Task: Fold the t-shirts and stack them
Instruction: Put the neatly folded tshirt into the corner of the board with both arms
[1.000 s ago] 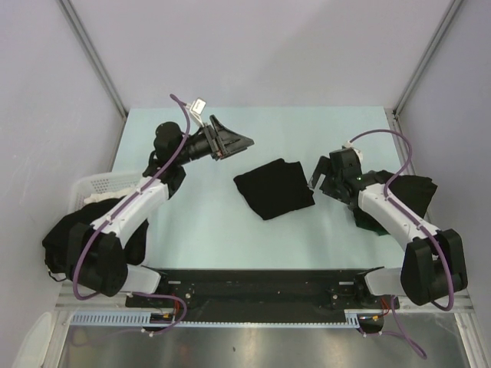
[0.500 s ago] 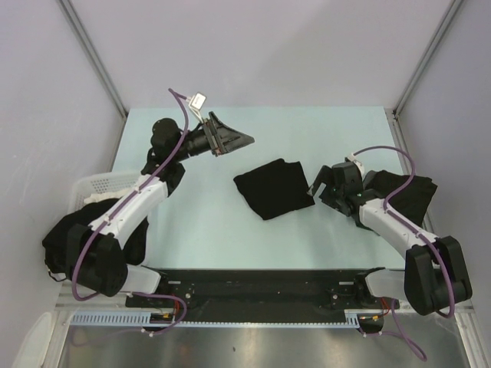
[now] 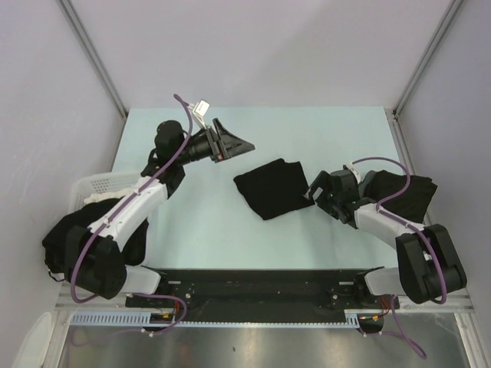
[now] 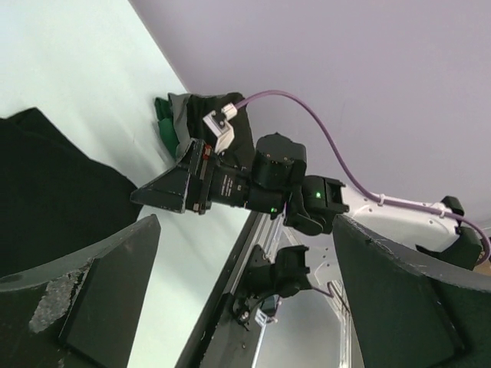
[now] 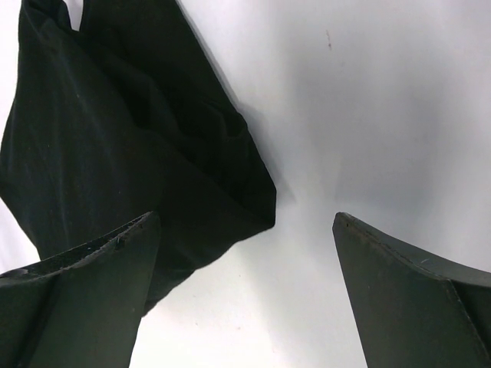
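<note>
Top view: one folded black t-shirt (image 3: 273,188) lies mid-table (image 3: 199,222). The left hand (image 3: 232,142) is raised, released and empty. The right hand (image 3: 312,189) is released at the t-shirt's right edge.
Left wrist: fingers (image 4: 84,307) spread, nothing between.
Right wrist: fingers spread, t-shirt corner by one finger.

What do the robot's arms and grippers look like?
The left arm and right arm have white shells with black joints. A purple cable runs along each. The left gripper and right gripper are black with wedge-shaped fingers. A green light glows on the right arm.
</note>
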`<action>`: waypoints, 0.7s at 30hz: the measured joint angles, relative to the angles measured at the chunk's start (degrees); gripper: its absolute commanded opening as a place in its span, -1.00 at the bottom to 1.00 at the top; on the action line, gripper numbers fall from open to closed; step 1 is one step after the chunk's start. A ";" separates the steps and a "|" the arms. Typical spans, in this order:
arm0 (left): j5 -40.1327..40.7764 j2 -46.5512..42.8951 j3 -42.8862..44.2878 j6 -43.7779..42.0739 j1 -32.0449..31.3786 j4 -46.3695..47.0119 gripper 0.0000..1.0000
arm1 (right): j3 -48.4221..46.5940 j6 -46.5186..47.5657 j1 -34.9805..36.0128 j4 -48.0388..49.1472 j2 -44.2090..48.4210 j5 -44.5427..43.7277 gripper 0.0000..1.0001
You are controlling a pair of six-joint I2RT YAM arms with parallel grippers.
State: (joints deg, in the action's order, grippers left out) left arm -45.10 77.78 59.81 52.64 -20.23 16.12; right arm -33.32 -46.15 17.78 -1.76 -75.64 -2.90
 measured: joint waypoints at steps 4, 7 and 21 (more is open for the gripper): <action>0.09 -0.96 0.00 -2.34 -0.31 -3.10 0.99 | 0.13 -0.61 0.39 2.99 -2.25 0.59 0.99; 0.13 -1.90 0.00 -3.72 -0.39 -4.85 0.99 | 0.24 -0.85 0.48 5.33 -4.02 0.81 0.99; 0.20 -2.84 0.00 -6.71 -0.50 -9.92 0.99 | -0.63 -3.69 0.90 17.11 -11.08 2.05 0.89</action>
State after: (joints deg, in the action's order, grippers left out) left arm -44.91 74.94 59.81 45.93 -20.73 6.20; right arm -33.95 -49.84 18.68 15.35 -86.72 -0.84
